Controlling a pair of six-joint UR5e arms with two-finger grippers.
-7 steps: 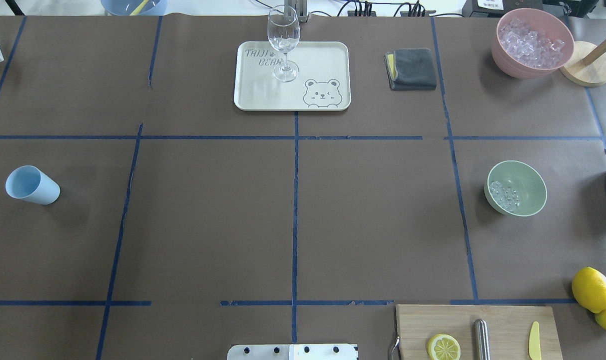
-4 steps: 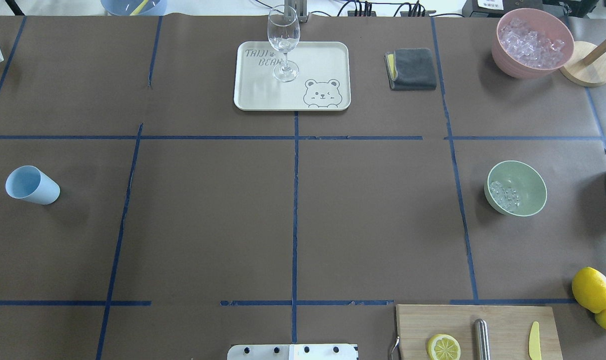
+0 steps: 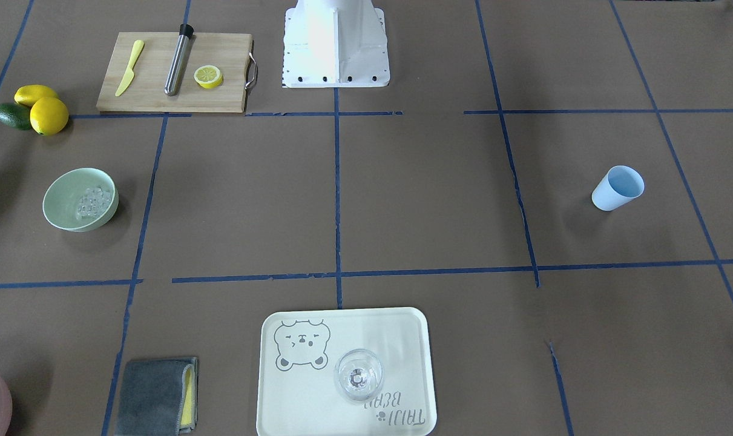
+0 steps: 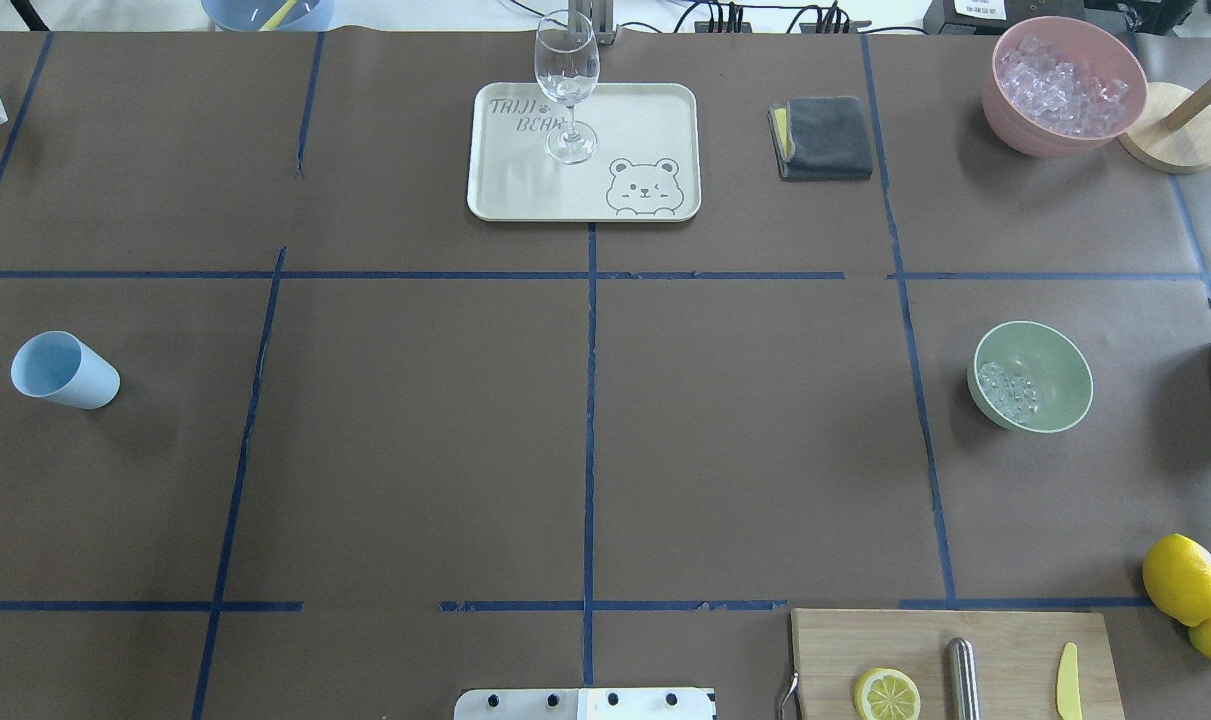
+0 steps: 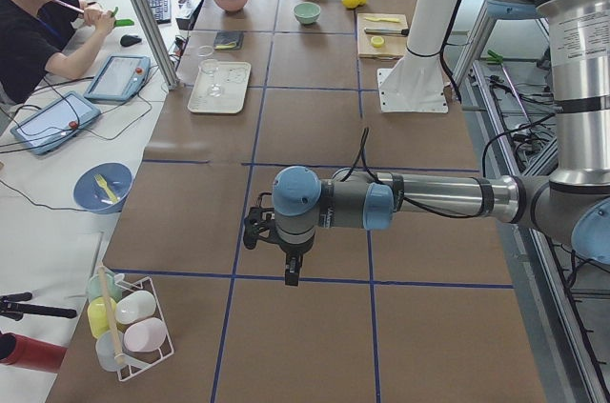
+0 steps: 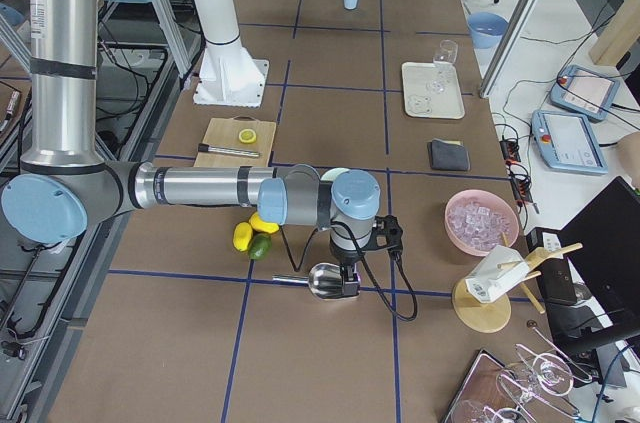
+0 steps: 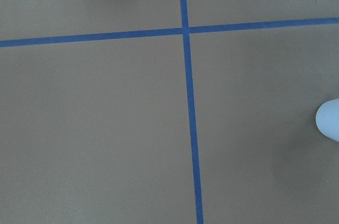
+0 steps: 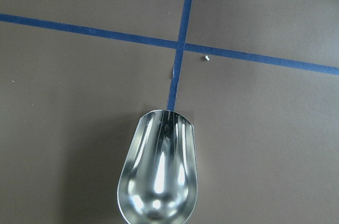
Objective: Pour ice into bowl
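The mint-green bowl [image 4: 1053, 358] stands at the table's right with a few clear ice cubes [image 4: 1007, 392] in it; it also shows in the front view [image 3: 62, 201]. The right wrist view shows an empty metal scoop [image 8: 159, 171] lying on the brown table. In the exterior right view the scoop [image 6: 322, 280] is at my right gripper [image 6: 348, 278], short of the pink container; whether the gripper is shut I cannot tell. My left gripper [image 5: 290, 274] hangs over the table's left end; its state I cannot tell.
A pink container [image 4: 1005, 112] full of ice stands far right, beside a wooden stand [image 4: 1175, 140]. A blue cup [image 4: 63, 370] stands at the left. There is a tray [image 4: 645, 120] with a wine glass [image 4: 566, 90], a grey cloth [image 4: 825, 138], a cutting board [image 4: 1005, 650] and lemons [image 4: 1180, 578].
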